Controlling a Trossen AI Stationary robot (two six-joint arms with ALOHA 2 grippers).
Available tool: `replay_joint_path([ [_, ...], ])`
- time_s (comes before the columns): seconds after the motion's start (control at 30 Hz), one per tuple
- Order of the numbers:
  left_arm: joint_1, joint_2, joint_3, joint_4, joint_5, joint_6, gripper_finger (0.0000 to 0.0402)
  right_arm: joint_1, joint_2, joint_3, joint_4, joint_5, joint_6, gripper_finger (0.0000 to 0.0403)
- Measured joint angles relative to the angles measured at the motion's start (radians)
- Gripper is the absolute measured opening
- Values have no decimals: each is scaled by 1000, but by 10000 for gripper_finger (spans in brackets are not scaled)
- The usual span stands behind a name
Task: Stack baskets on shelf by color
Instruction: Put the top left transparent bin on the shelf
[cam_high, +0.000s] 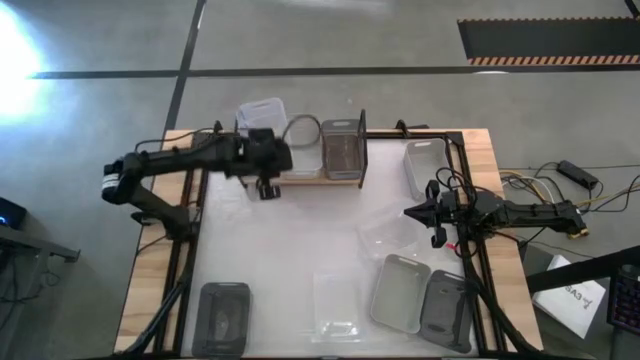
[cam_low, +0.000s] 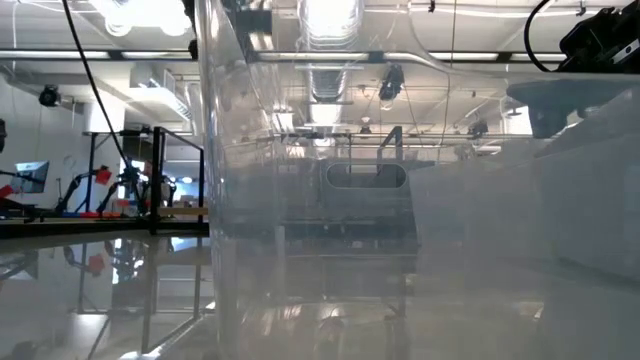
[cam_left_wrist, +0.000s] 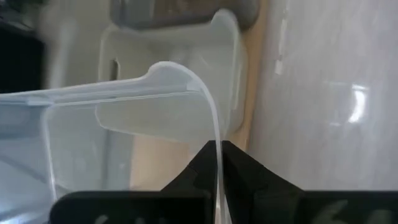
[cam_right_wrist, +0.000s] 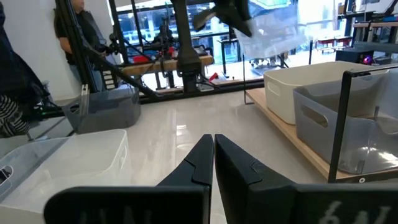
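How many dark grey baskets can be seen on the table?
3 dark grey baskets: one on the shelf, one lower left in the high view, one lower right. Others may be nested unseen.

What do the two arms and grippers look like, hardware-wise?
Both arms are dark, slim and jointed. The left arm has a white band near its elbow, with black cables alongside. The left gripper and the right gripper each have two dark, wedge-shaped fingers.

Robotics lab: ceiling ducts (cam_low: 335, 60), rigs.
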Motion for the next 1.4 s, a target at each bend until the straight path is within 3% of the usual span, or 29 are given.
replay_joint_path([
  [0.13, 94, 12, -13, -25, 52, 78, 0, 0, 0, 0, 0, 0, 0, 9],
  [0.33, 150, 18, -14, -57, 59, 100, 0, 0, 0, 0, 0, 0, 0, 9],
  [1.13, 174, 17, -102, -81, 37, 117, 0, 0, 0, 0, 0, 0, 0, 9],
  [1.4, 181, 30, -102, -169, 35, 41, 0, 0, 0, 0, 0, 0, 0, 9],
])
